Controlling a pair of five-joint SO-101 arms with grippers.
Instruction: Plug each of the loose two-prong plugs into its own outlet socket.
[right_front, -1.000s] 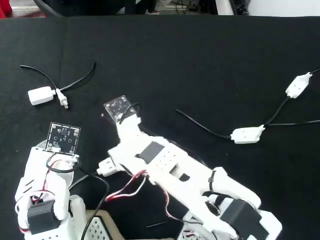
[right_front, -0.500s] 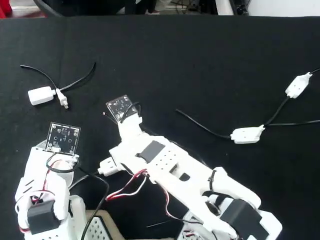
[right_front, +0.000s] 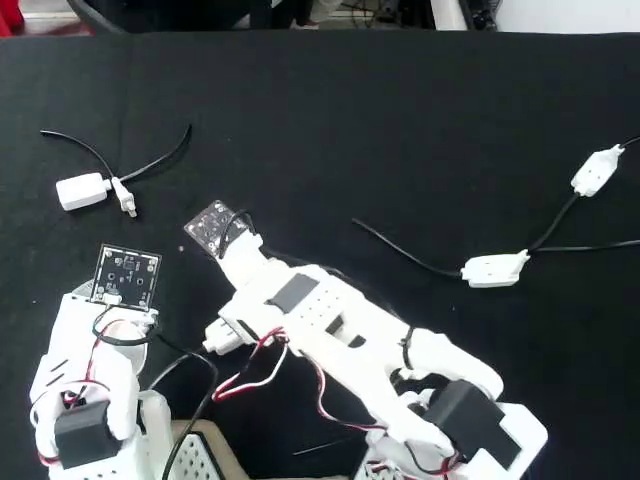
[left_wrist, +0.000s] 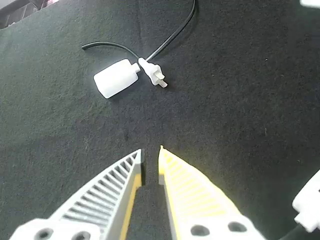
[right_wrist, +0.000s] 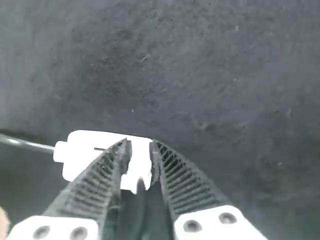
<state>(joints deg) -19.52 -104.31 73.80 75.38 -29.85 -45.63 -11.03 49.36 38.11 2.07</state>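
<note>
A loose white socket block (right_front: 82, 190) and a small two-prong plug (right_front: 124, 196) lie side by side at the table's left, both on black cables. The left wrist view has the same socket block (left_wrist: 116, 78) and plug (left_wrist: 154, 75) ahead of my left gripper (left_wrist: 150, 152), which is shut on nothing and hangs well short of them. My right gripper (right_wrist: 139, 146) is shut on a white plug body (right_wrist: 100, 152) with a black cable, low over the cloth. The right arm (right_front: 300, 310) lies across the table's middle, toward the left arm (right_front: 90, 360).
At the right, a white connector (right_front: 495, 268) and another (right_front: 598, 170) lie on black cables, and one cable end (right_front: 358, 224) trails toward the middle. A white piece (left_wrist: 307, 200) with a black cable is at the right gripper. Black cloth (right_front: 400, 120) covers the table.
The right arm's wrist has swung left and slightly toward the near edge, closer to the left arm. The left arm and the loose connectors have stayed still.
</note>
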